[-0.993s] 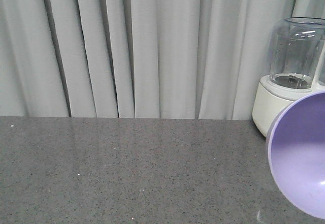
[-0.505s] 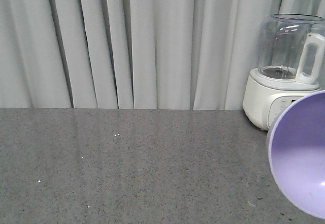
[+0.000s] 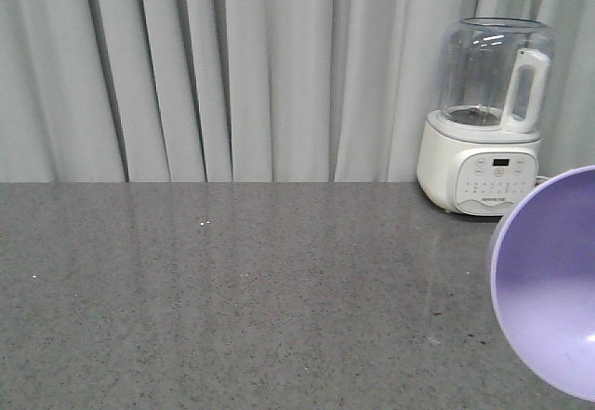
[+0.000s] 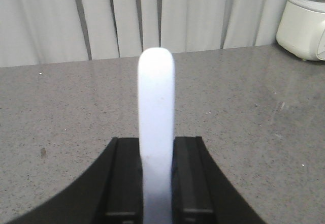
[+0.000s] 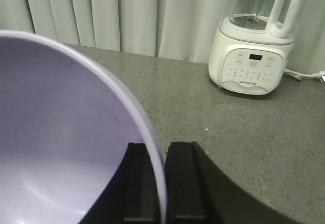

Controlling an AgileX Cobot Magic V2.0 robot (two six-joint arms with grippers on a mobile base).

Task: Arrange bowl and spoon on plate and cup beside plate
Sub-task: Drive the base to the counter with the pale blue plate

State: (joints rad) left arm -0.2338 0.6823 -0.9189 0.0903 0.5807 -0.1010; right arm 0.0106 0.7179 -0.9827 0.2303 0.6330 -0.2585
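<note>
The left tool (image 4: 156, 150) is clamped on the spoon (image 4: 156, 97), which points out over the table (image 3: 232, 289). The right tool (image 5: 161, 160) is clamped on the rim of the tilted bowl (image 5: 61, 127), in front of the white blender (image 5: 254, 56).

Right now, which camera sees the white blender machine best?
The front-facing view: the blender shows whole there, clear jar, handle and button panel. The right wrist view shows its base and buttons closer, but cuts off the jar's top. The left wrist view catches only part of its base at the edge.
</note>
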